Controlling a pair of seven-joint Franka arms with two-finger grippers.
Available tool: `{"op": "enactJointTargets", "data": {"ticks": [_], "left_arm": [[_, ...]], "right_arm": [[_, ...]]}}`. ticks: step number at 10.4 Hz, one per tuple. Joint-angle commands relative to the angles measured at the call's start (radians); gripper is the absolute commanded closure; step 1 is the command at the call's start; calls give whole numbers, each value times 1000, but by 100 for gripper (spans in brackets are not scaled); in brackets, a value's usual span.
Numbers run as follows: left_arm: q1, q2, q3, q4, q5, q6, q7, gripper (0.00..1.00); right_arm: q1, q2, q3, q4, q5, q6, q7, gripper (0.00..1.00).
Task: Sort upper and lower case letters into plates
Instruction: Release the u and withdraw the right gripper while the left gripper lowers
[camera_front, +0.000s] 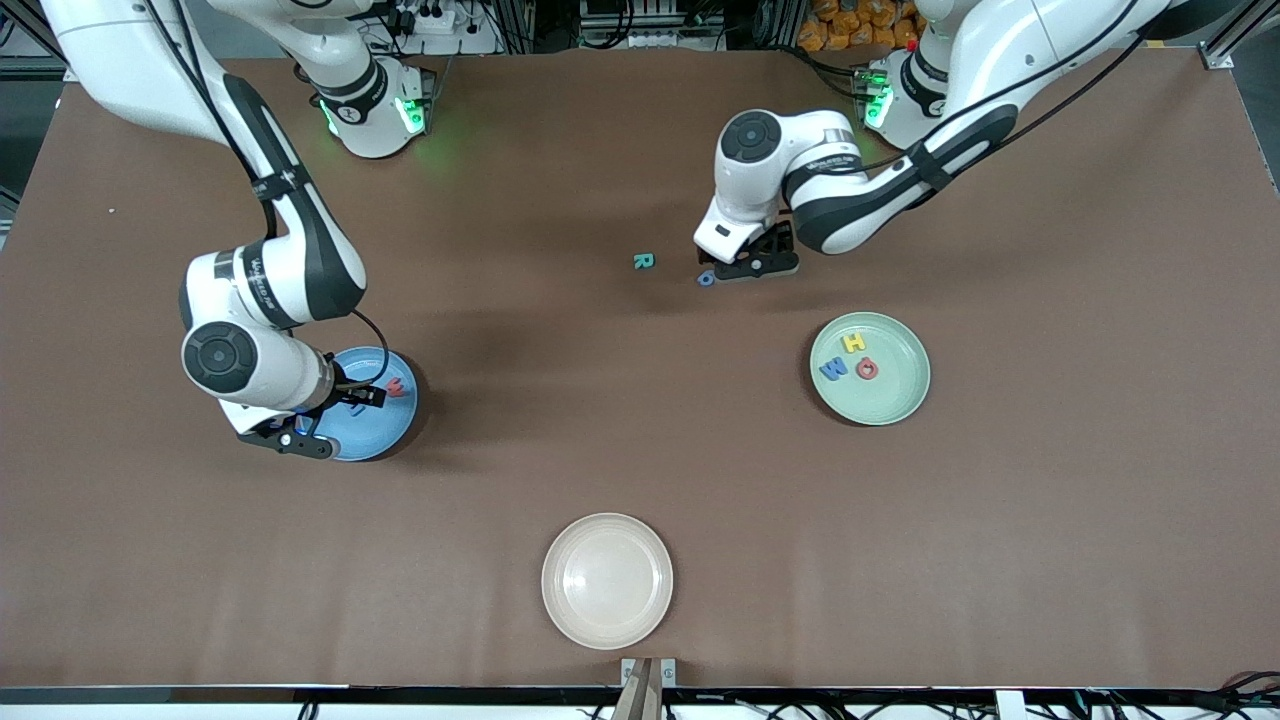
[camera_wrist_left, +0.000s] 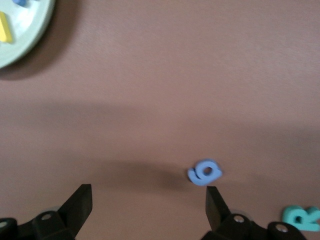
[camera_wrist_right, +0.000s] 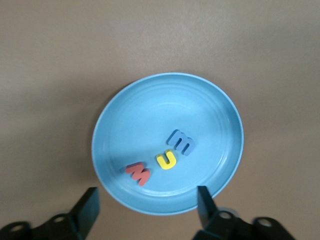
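Handling, as a judgement: the letters look like light, chunky foam or plastic pieces, stiff enough to pinch and unlikely to break. Being so small and low, each may skid or tip if only one fingertip meets it first. A hold across the narrow body, fingertips straddling both flanks, seems soundest.

Left pincer (camera_front: 752, 262): low over the surface, spread wide, holding nothing. The blue letter (camera_wrist_left: 204, 173) lies just inside one fingertip rather than centred between the two. A teal letter R (camera_front: 643, 261) lies on the bare surface close by, toward the right arm's end.

Right pincer (camera_front: 318, 420): over the blue plate (camera_front: 395, 435), spread, holding nothing.

Green plate (camera_front: 905, 400): holds a yellow H (camera_front: 853, 342) at about 11 o'clock, a blue M (camera_front: 832, 369) at 9 o'clock and a red ring-shaped letter (camera_front: 867, 368) near the centre.

White plate (camera_front: 607, 581): sits nearest the front camera, holding no letters.

Differences between views:
- The right wrist view shows three letters in the blue plate: a red one (camera_wrist_right: 138, 173), a yellow u (camera_wrist_right: 167, 160) and a blue m (camera_wrist_right: 181, 141), grouped toward 6 o'clock. The front view shows only a red piece and part of the blue letter there, the arm covering the rest.
- The left wrist view shows the blue letter's offset from the fingertips, which the front view cannot resolve.
- Only the front view shows all three plates together.
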Motion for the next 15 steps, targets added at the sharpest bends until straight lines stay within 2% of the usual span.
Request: {"op": "enactJointTargets", "data": {"ticks": [1, 2, 4, 5, 6, 8, 11, 13, 15], "left_arm": [[-95, 2, 19, 57, -59, -8, -85, 0], [-165, 8, 62, 104, -81, -8, -113, 0], [-375, 25, 207, 207, -105, -7, -202, 0], [-477, 33, 267, 264, -142, -5, -225, 0], [-561, 37, 356, 308, -183, 1, -230, 0], [-582, 43, 369, 312, -188, 77, -246, 0], [-586, 50, 413, 294, -170, 241, -251, 0], [-586, 47, 432, 238, -141, 307, -253, 0], [-588, 71, 433, 226, -71, 311, -309, 0]], "right_arm": [[13, -143, -4, -16, 113, -99, -16, 0], [23, -196, -2, -14, 150, -137, -16, 0], [32, -301, 53, -11, 156, -182, -20, 0], [32, -352, 64, -11, 155, -202, -22, 0], [32, -392, 67, -7, 155, -235, -55, 0], [29, -438, 58, 57, 153, -380, -196, 0], [34, -440, 17, 193, 144, -545, -239, 0], [46, -440, -29, 217, 147, -570, -295, 0], [45, -439, -34, 240, 144, -568, -298, 0]]}}
